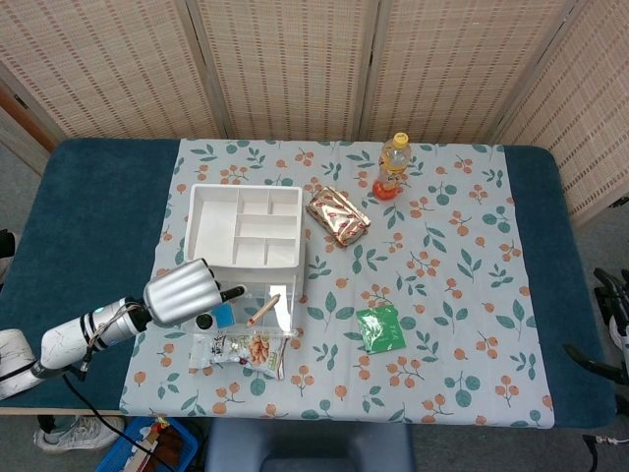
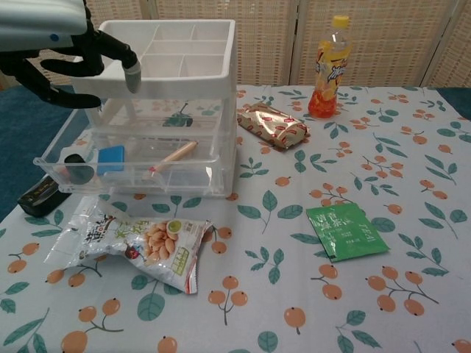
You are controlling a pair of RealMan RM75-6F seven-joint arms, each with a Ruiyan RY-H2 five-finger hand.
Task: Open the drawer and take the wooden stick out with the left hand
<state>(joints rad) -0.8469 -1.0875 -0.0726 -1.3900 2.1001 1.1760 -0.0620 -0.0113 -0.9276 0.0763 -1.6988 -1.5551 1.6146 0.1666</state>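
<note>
A white organiser [image 1: 245, 228] [image 2: 158, 51] stands on the floral cloth with its clear drawer [image 1: 246, 307] [image 2: 129, 165] pulled out toward me. The wooden stick [image 1: 262, 310] [image 2: 173, 159] lies slanted inside the drawer, next to a blue block [image 1: 224, 315] [image 2: 110, 159] and a black round thing [image 1: 203, 322] [image 2: 76, 170]. My left hand [image 1: 184, 291] [image 2: 62, 48] hovers above the drawer's left part, holding nothing, its fingers partly curled and pointing right toward the stick. The right hand is at the right edge of the head view.
A snack bag [image 1: 242, 350] [image 2: 136, 243] lies just in front of the drawer. A foil packet [image 1: 337, 215] [image 2: 274, 125], an orange drink bottle [image 1: 392, 166] [image 2: 330, 68] and a green sachet [image 1: 379, 328] [image 2: 346, 232] sit to the right. A black object [image 2: 38, 195] lies left of the drawer.
</note>
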